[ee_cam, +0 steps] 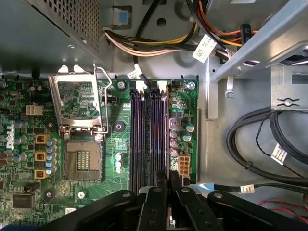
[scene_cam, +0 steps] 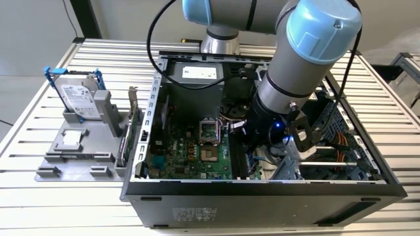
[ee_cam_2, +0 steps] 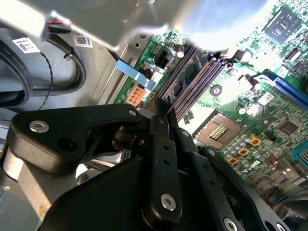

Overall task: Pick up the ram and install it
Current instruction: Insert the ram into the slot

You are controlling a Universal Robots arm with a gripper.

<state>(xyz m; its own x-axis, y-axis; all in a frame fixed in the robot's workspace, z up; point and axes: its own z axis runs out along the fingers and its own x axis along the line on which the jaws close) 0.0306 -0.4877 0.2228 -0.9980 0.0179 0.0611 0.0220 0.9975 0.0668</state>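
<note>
The gripper (ee_cam: 168, 185) is low inside the open computer case (scene_cam: 262, 189), over the memory slots (ee_cam: 149, 139); its fingers (ee_cam: 156, 202) stand nearly together on a thin edge that seems the ram (ee_cam: 169, 179), just above the slots. I judge the ram light, stiff and fragile, best held by its long edges; the motherboard (ee_cam: 115, 159) is crowded, with cables (ee_cam: 255, 144) near.

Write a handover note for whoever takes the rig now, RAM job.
Claw: down inside the open PC case, poised at one end of the memory slots on the motherboard. Its fingers are nearly shut.
Ram: not clear enough to place, whether held or seated.
Done: arm is at the slots.
Left: install not confirmed; check the ram before trusting it.
</note>
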